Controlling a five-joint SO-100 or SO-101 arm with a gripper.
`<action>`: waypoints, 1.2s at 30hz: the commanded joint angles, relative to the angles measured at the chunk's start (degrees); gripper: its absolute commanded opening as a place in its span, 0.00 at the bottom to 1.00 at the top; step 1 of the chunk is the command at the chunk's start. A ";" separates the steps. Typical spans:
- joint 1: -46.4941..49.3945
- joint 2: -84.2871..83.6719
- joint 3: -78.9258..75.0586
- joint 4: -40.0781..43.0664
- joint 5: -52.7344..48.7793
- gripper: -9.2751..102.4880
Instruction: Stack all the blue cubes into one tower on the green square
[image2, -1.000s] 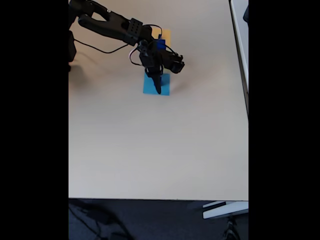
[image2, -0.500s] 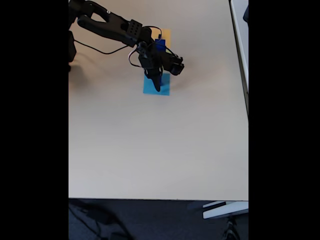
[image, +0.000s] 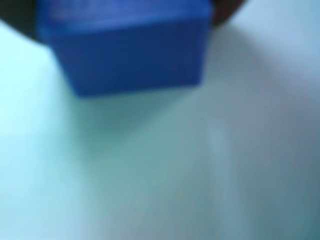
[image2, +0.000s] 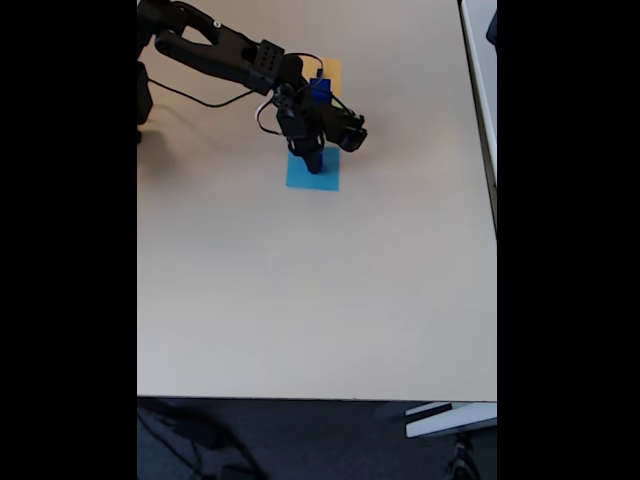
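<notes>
In the wrist view a blurred dark blue cube sits at the top edge, wedged between two dark finger shapes at the upper corners. It casts a soft shadow on the pale blue surface just below it. In the fixed view my black gripper points down over a flat light-blue paper square at the far middle of the table. The cube looks held, though blur hides the contact. A small blue patch shows by the wrist; I cannot tell whether it is a cube. The green square and the tower are out of view.
An orange paper square lies just behind the arm. The arm's base and a black cable are at the far left. The beige table runs wide toward the near edge, where a white object sticks out.
The gripper's tip has drawn back up the picture over the light-blue square, uncovering more of the square's near part. The arm's upper links have barely shifted.
</notes>
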 joint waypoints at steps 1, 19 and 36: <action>0.44 1.76 -0.18 -0.88 -0.35 0.14; 0.18 13.18 -1.93 2.81 1.49 0.10; -5.19 25.31 -6.94 12.74 8.44 0.11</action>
